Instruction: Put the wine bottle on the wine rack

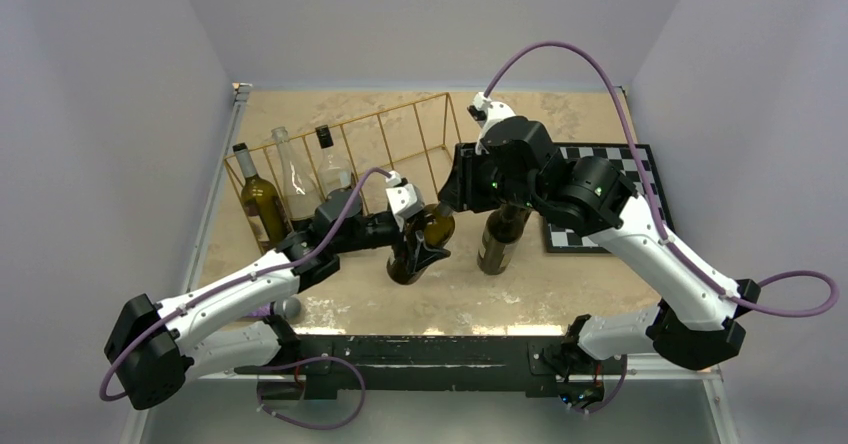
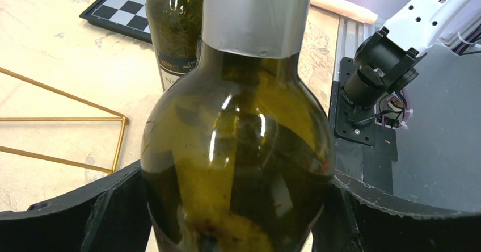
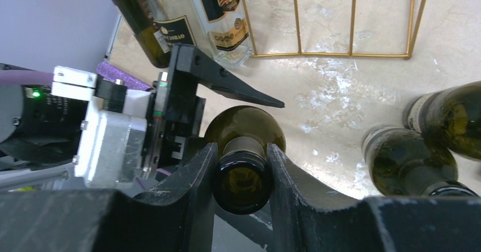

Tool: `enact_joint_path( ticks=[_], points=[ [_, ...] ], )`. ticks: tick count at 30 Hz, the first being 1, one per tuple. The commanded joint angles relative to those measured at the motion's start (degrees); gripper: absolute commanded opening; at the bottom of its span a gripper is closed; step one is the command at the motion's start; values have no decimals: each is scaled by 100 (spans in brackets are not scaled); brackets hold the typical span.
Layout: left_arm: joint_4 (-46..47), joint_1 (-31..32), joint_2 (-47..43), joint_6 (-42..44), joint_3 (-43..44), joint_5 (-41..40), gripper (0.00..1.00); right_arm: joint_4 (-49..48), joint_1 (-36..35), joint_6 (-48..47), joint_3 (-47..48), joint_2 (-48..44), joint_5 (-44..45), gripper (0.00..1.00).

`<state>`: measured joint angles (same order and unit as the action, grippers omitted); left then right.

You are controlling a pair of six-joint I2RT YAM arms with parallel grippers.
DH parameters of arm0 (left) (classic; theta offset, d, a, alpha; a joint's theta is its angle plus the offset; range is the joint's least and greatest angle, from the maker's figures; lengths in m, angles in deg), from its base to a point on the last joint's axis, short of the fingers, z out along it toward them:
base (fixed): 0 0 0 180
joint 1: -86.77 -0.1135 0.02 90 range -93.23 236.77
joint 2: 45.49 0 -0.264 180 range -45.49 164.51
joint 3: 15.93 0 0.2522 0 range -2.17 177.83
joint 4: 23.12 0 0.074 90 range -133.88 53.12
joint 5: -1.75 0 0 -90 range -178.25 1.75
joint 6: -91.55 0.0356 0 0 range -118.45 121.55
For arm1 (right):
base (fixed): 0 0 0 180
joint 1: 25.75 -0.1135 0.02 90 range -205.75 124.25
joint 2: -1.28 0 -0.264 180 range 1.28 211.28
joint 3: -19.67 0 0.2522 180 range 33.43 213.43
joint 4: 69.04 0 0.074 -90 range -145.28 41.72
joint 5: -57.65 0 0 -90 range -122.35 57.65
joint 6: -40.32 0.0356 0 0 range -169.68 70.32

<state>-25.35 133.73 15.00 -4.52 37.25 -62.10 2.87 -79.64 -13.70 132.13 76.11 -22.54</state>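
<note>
1. A dark olive-green glass wine bottle (image 1: 423,239) with a silver foil collar is held in the air over the middle of a beige marbled table (image 1: 560,294). It is just in front of the rack and not yet in it.
2. The left gripper (image 2: 238,212) has its black fingers loosely at both sides of the wine bottle's wide body, low down.
3. The right gripper (image 3: 241,187) pinches the same wine bottle by the neck, one finger on each side just below the mouth.
4. The gold thin-wire wine rack (image 1: 345,122) sits behind and to the left. Three bottles (image 1: 295,179) lean in its left slots, and the slots to their right are free.
5. A second dark bottle (image 1: 500,236) stands just to the right, near a black-and-white chessboard (image 1: 640,169).
6. Handling, as a judgement:
   - The glass is stiff, smooth, slippery and breakable, and the weight sits in the body.
   - A hold on the body carries it best, while the neck hold steers the tilt.
   - The thin wires give little support, so the wine bottle should be laid squarely between two dividers.
</note>
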Motion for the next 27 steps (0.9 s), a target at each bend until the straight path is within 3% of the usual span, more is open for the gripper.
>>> enact_joint_path(
  ticks=[1, 2, 7, 9, 10, 12, 15, 18, 27],
  points=[
    [337, 15, 33, 223, -12, 153, 91, -818, 16, 397, 254, -231, -252, 0],
    [321, 15, 29, 227, -9, 120, 90, -822, 18, 393, 252, -231, -259, 0],
    [139, 15, 7, 238, 92, -17, 42, -785, 23, 345, 229, -216, -231, 0],
    [48, 21, 15, 220, 148, -157, 3, -759, 27, 298, 221, -193, -230, 0],
    [2, 22, 23, 198, 173, -250, 0, -748, 27, 264, 223, -169, -225, 0],
    [-38, 17, 37, 126, 204, -439, 0, -753, 27, 194, 185, -162, -214, 14],
    [-83, 20, 42, -53, 232, -830, 0, -893, 27, 33, 78, -209, -181, 62],
    [-160, 17, 44, -281, 246, -1273, 0, -1027, 26, -142, 4, -359, 12, 95],
    [-667, -85, 44, -1154, 533, -3151, 0, -1273, 27, -478, -99, -1076, 526, 99]
  ],
)
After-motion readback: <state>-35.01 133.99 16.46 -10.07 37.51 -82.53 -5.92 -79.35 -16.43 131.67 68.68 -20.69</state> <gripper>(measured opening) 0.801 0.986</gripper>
